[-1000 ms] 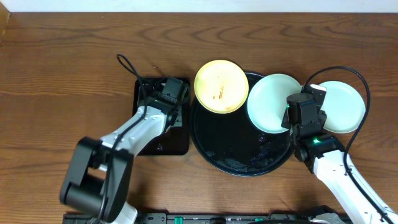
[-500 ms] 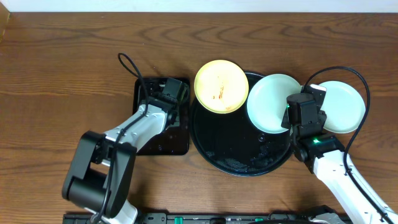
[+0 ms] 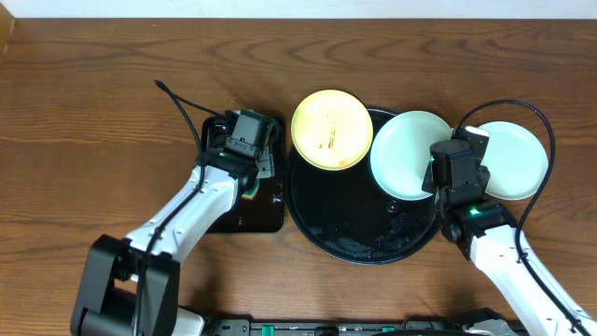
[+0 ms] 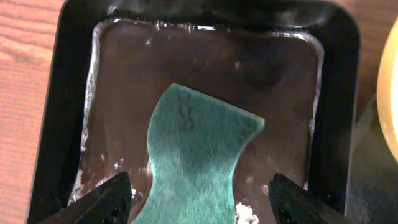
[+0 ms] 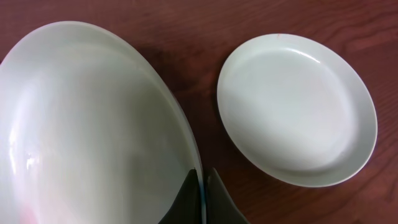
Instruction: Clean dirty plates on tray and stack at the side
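Note:
The pale yellow plate (image 3: 331, 129), smeared with orange sauce, rests on the upper left rim of the round black tray (image 3: 359, 224). My right gripper (image 3: 438, 173) is shut on the rim of a mint-blue plate (image 3: 407, 154) and holds it tilted over the tray's right side; the right wrist view shows the fingers (image 5: 202, 186) pinching that plate (image 5: 87, 124). The second mint-blue plate (image 3: 513, 161) lies on the table to the right and also shows in the right wrist view (image 5: 298, 106). My left gripper (image 4: 199, 190) is open, above a green sponge (image 4: 196, 149).
The sponge lies in a small rectangular black tray (image 3: 224, 210) left of the round tray, with soapy water in it (image 4: 124, 74). Water drops and foam sit on the round tray's floor (image 3: 373, 245). The yellow plate's edge shows at the right of the left wrist view (image 4: 388, 93).
My left arm has swung and turned over the small rectangular tray, and its cable has moved left. The right arm and all three plates have not moved.

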`<move>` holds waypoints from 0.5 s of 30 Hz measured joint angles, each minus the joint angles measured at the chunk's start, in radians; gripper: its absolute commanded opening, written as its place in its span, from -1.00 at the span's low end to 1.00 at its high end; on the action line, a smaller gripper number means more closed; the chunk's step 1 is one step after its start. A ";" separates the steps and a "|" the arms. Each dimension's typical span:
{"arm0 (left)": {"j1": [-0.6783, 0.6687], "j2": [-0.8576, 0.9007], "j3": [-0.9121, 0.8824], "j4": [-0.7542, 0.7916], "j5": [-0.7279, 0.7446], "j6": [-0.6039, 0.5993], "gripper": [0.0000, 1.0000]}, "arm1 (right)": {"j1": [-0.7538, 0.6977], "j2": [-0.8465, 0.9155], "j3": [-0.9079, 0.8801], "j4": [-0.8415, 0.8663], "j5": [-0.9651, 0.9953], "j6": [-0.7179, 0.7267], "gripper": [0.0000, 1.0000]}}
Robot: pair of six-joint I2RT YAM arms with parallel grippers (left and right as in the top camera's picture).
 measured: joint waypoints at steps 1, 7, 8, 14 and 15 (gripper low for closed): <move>0.006 0.011 0.000 0.012 0.001 0.000 0.43 | 0.000 0.000 0.000 0.000 0.000 0.000 -0.98; 0.039 0.101 0.000 0.092 0.008 -0.003 0.39 | 0.000 0.000 0.000 0.000 0.000 0.000 -0.98; 0.044 0.117 0.000 0.101 0.011 -0.003 0.27 | 0.000 0.000 0.000 0.000 0.000 0.000 -0.98; 0.055 0.170 0.000 0.129 0.049 -0.011 -0.85 | 0.000 0.000 0.000 0.000 0.000 0.000 -0.98; 0.055 0.170 0.000 0.129 0.053 -0.014 -0.86 | 0.000 0.000 0.000 0.000 0.000 0.000 -0.98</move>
